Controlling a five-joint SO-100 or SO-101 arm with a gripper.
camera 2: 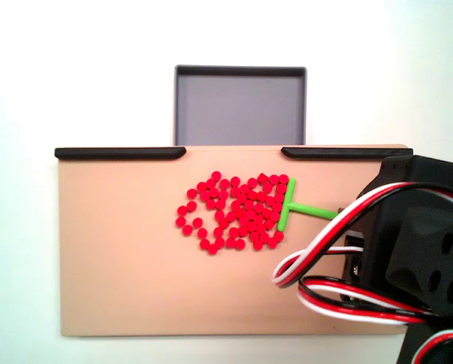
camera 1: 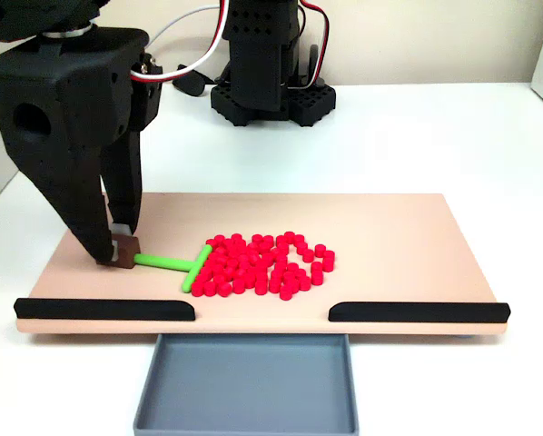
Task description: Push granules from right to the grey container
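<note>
White worktop under the tan board: your end effector is clenched on the green T-shaped pusher stick, so sweep the red cylindrical granules squarely toward the gap before the grey-blue plastic tray.

Granules mid-board, pusher left in a fixed view, container before board.

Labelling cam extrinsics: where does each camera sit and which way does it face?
A fixed view: low at the board's open edge, tray side, facing the arm base; gripper at left, jaws shut on the green pusher.
A fixed view: overhead, looking straight down, grey container at top; arm body and wires at lower right.
Shared: tan board, granules, black strips, pusher, container.
</note>
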